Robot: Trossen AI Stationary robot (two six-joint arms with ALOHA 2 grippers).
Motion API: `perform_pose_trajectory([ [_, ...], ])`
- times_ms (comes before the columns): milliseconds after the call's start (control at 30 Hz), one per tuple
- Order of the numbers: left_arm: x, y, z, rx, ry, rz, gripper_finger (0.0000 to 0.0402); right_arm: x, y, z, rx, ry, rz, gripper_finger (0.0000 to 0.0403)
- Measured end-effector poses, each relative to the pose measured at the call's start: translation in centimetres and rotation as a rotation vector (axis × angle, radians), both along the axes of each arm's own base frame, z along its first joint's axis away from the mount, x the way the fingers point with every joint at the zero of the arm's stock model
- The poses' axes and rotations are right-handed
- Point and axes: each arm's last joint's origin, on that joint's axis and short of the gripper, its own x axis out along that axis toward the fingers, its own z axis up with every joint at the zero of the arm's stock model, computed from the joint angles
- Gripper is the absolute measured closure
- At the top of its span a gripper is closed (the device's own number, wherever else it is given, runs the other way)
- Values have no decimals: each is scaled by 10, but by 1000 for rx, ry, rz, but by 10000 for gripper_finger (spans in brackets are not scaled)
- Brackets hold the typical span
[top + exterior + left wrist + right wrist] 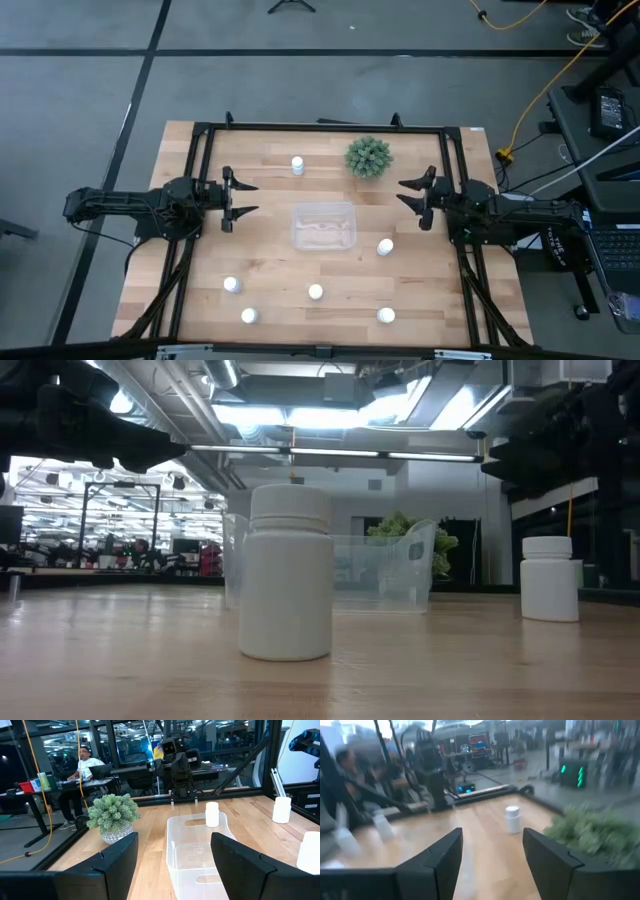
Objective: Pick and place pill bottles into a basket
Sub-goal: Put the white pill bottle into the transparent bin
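Note:
Six white pill bottles stand upright on the wooden table: one at the far side (297, 165), one right of the basket (385, 246), and several near the front (231, 285) (315, 292) (249, 316) (386, 315). The clear basket (323, 226) sits empty at the table's middle; it also shows in the left wrist view (197, 850). My left gripper (243, 198) is open, above the table left of the basket. My right gripper (408, 192) is open, right of the basket, near the plant.
A green spiky plant (368, 156) in a small pot stands at the far side, between the far bottle and my right gripper. A black frame (320, 128) runs around the table. A person (85, 765) sits at a desk beyond the table.

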Motion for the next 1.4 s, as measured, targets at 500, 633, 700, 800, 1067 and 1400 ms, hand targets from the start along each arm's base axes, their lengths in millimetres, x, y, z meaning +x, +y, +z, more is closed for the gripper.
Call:
perform_pose_trajectory([
  [500, -2, -3, 18, -327, -209, -141, 155, -1, 0, 13, 245, -194, 19, 192],
  [633, -4, 1, 25, -487, -320, -28, 158, -3, -2, 18, 150, -233, -53, 192],
  [700, -5, 3, 28, -566, -384, 24, 158, -4, -3, 22, 102, -271, -89, 192],
  [800, -7, 6, 30, -666, -457, 93, 155, -7, -3, 30, 2, -329, -135, 192],
  [1067, -11, 14, 29, -808, -608, 370, 157, -15, -4, 46, -149, -459, -243, 192],
  [1400, -11, 15, 27, -714, -566, 467, 157, -15, -5, 46, -191, -442, -263, 192],
])
